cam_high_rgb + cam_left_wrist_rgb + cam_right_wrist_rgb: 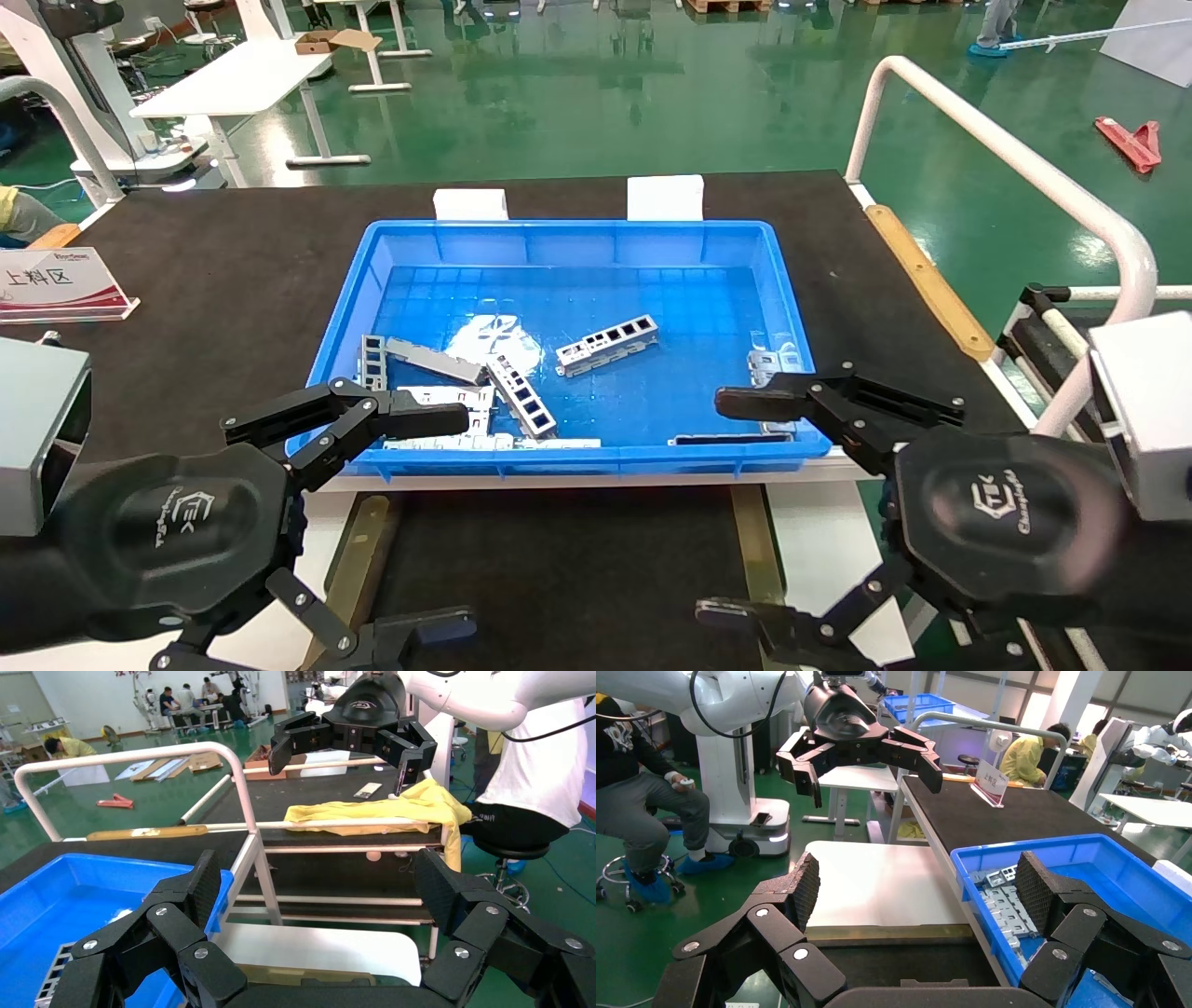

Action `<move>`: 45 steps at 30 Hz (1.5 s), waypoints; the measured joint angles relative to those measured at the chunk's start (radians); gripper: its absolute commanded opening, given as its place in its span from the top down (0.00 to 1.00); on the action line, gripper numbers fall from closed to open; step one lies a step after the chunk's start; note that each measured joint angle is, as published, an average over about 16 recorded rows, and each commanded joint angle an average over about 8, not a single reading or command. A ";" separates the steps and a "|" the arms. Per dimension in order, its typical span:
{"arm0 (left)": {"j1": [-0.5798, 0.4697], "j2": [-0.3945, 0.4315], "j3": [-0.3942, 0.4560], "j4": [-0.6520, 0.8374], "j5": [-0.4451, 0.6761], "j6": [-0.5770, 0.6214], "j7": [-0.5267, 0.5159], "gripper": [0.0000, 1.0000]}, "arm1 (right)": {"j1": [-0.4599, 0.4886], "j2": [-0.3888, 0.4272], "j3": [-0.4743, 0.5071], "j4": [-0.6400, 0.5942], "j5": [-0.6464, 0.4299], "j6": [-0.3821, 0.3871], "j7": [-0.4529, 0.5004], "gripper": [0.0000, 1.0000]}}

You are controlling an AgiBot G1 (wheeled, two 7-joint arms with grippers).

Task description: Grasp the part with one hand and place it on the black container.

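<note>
Both grippers, left [424,531] and right [731,508], fingers spread wide (nothing held), short of the blue crate [596,458].

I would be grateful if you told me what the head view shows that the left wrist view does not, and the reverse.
Only the head view shows most of the parts on the crate's floor, among them a windowed metal strip lying alone near the middle, the black tray between brass rails in front of the crate, and the red-and-white sign. Only the left wrist view shows the yellow cloth draped on a rack. Both show the blue crate, the white handrail, and the left gripper and right gripper, both open and holding nothing.
</note>
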 measured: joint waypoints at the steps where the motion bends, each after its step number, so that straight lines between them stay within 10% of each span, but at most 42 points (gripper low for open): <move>1: 0.000 0.000 0.000 0.000 0.000 0.000 0.000 0.00 | 0.000 0.000 0.000 0.000 0.000 0.000 0.000 0.00; 45: 0.000 0.000 0.000 0.000 0.000 0.000 0.000 0.00 | 0.000 0.000 0.000 0.000 0.000 0.000 0.000 0.00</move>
